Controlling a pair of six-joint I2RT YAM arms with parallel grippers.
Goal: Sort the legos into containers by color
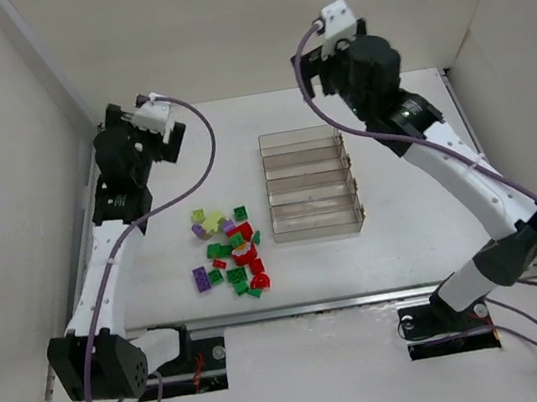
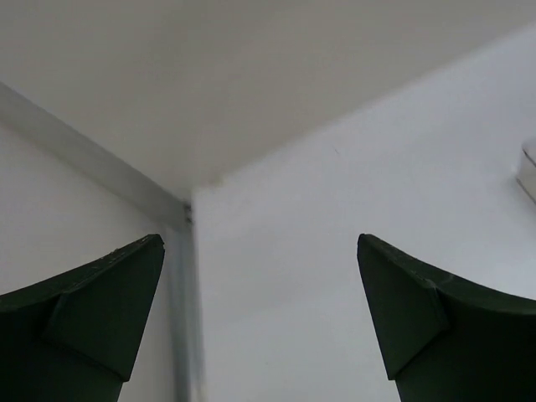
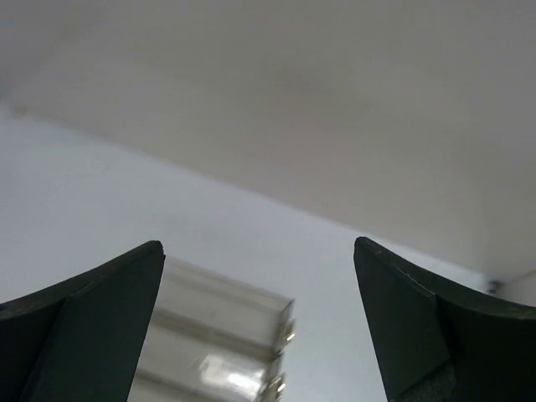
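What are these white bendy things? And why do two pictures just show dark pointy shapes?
The white bendy things are two robot arms, a left arm and a right arm, bolted to a table. The big picture comes from a camera looking down from above. The other two come from little cameras on the wrists, so the dark shapes are each arm's own fingers: the left gripper and the right gripper. Both are open and hold nothing. On the table lies a pile of tiny legos, green, yellow-green, red and purple. Beside them stands a clear tray with four long compartments, which looks empty. The job is to sort the bricks into it by colour.
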